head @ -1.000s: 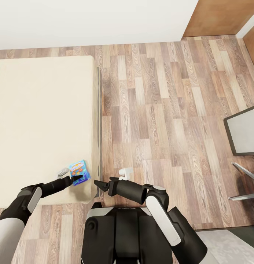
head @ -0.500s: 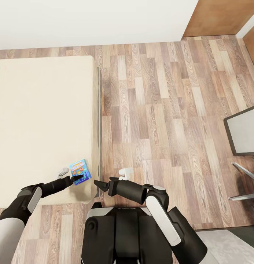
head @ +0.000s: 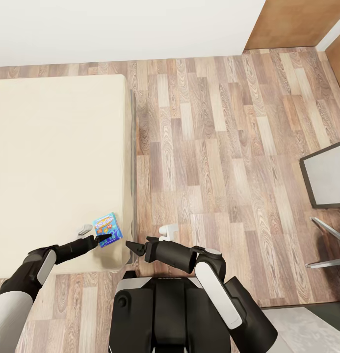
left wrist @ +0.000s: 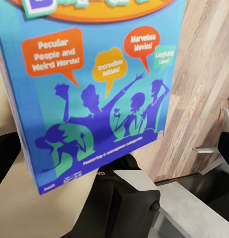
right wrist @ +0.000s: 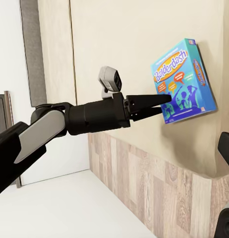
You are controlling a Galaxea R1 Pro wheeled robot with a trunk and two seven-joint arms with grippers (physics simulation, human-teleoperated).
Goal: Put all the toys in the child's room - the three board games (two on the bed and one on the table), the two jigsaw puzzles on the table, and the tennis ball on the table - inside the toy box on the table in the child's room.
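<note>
1. Nothing of note had moved against the earlier head pictures: board game [head: 107, 229], both arms and the camera's framing stood as they were half a second and a full second before.
2. Head view: the board game was held tilted above the bed [head: 57, 166] by the left claw, at the mattress's near right corner, close to the grey padded edge. The left claw [head: 104, 239] was at the box's near edge, its dark tips overlapping the box.
3. Right wrist view: the left claw [right wrist: 161, 105] appeared from the side, its two fingers drawn close together with their tips at the blue box [right wrist: 185, 81]. Whether the tips were clamped on the box's edge could not be told from any view.
4. Left wrist view: the box cover [left wrist: 94, 89] showed at close range, with its speech-bubble print and purple silhouettes legible, which the head view was too distant to resolve.
5. Orientation: in the head view the box's long axis ran roughly away from the robot, tilted slightly leftward at its far end.
6. Right claw [head: 130, 245] hung over the wood floor [head: 214, 147] just beside the bed's corner, fingers tapered nearly together, holding nothing.
7. A grey table [head: 329, 176] edge showed at the far right of the head view, well apart from the bed.
</note>
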